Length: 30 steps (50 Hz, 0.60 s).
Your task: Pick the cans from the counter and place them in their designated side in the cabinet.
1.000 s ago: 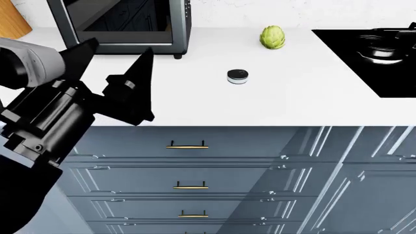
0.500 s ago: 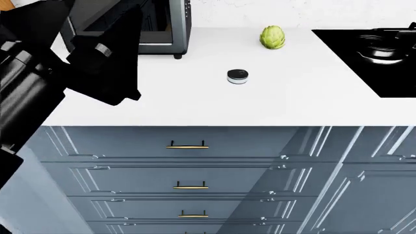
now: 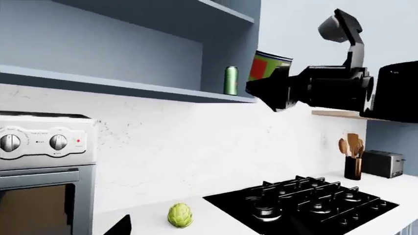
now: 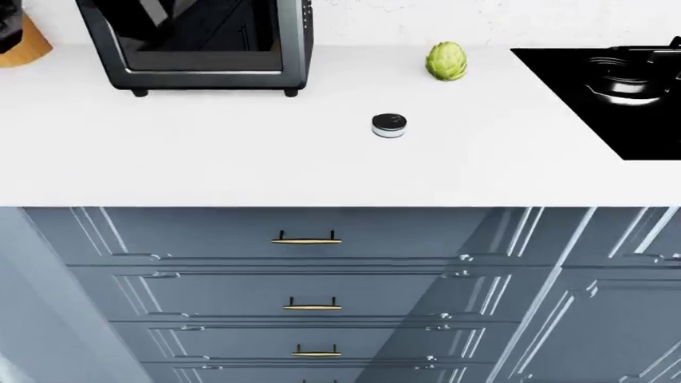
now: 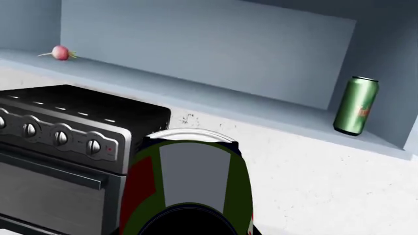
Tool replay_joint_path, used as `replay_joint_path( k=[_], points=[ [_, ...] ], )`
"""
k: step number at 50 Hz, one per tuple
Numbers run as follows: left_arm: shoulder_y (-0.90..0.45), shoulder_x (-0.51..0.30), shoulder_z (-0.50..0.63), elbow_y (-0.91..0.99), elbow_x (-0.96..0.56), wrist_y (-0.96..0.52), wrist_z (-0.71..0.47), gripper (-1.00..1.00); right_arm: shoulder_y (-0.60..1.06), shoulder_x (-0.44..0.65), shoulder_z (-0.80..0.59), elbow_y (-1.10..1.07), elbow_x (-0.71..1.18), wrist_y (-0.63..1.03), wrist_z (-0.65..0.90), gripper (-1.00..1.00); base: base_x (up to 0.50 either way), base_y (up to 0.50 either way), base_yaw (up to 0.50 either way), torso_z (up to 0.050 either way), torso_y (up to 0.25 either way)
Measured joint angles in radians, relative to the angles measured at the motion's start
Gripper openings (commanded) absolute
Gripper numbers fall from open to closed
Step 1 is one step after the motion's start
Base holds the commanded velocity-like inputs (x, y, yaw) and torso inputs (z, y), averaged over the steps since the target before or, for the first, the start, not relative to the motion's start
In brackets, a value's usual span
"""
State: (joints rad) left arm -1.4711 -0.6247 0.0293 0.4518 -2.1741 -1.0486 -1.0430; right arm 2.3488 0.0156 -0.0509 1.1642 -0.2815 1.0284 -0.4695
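1. In the head view the short flat tin [image 4: 390, 125] with the dark lid is sitting on the white counter [image 4: 213, 159], a little right of the middle of the frame and standing free.
2. A green artichoke [image 4: 447, 61] is lying further back, in the upper middle of the frame, well apart from the tin.
3. A toaster oven [image 4: 197, 44] is standing at the upper left, and the black stovetop [image 4: 607, 88] is filling the upper right corner.
4. Part of an arm is showing at the upper left edge in the head view.
5. In the left wrist view the right gripper [image 3: 271, 90] is hanging at the upper right of the frame, holding the tall can [image 3: 267, 66] near the outer end of the cabinet shelf [image 3: 117, 83].
6. Its fingers are closing on this can; the red and green label is showing just above them.
7. In the right wrist view the same can is filling the lower middle of the frame, close to the camera.
8. A slim green can [image 5: 355, 105] is standing upright on the shelf, at the right of that frame.
9. A small radish [image 5: 60, 52] is lying on the shelf at the upper left.
10. For the left gripper, I cannot tell if the fingers are apart or together.
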Motion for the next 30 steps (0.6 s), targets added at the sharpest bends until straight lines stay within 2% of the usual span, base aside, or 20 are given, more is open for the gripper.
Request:
replay_joint_path(
  k=[11, 30],
  points=[
    [-0.065, -0.012, 0.035, -0.033, -0.061, 0.028, -0.038, 1.0, 0.0, 0.0, 0.0, 0.0, 0.0, 0.0, 0.0, -1.0, 0.27, 0.0, 0.0, 0.0, 0.0],
    [-0.083, -0.024, 0.054, -0.045, -0.08, 0.039, -0.042, 1.0, -0.001, 0.0, 0.001, 0.0, -0.002, 0.0, 0.0, -1.0, 0.25, 0.0, 0.0, 0.0, 0.002]
  ],
)
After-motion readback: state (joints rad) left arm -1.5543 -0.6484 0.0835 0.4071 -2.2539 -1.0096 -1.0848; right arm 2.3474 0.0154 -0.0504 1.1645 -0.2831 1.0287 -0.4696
